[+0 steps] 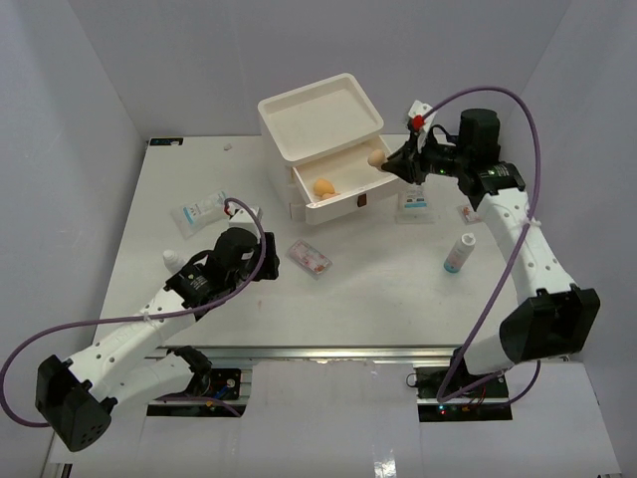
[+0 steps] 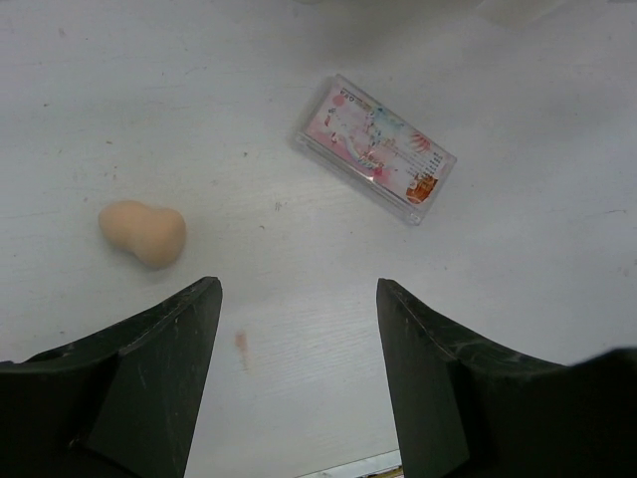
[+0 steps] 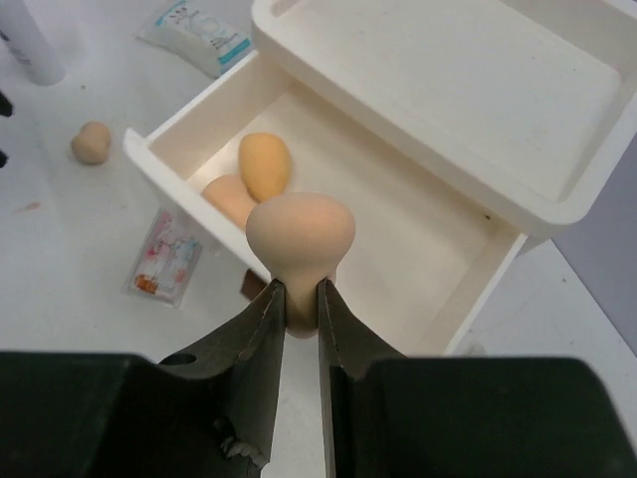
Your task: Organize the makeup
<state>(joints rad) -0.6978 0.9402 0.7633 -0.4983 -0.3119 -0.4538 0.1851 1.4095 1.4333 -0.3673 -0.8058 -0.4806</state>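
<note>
1. At your far left, a clear packet printed white and blue (image 1: 199,211) lies flat on the white table (image 1: 378,289).
2. Your left gripper (image 2: 297,289) hangs released over bare table, fingers spread wide. In its wrist view a tan egg-shaped sponge (image 2: 142,232) lies to its left and a flat clear case with pink inside (image 2: 378,149) lies beyond it. It touches neither.
3. The big cream plastic drawer box (image 1: 318,115) stands at the back with one drawer (image 3: 179,119) pulled out. Two more tan sponges (image 3: 266,164) lie side by side inside it.
4. Your right gripper (image 3: 299,299) is clenched on the narrow end of a fourth tan sponge (image 3: 299,234), held over the open drawer.
5. Just right of the drawer, a second white-and-blue packet (image 1: 416,204) lies flat. A small white-and-blue bottle (image 1: 458,253) sits nearer you, apart from it.
</note>
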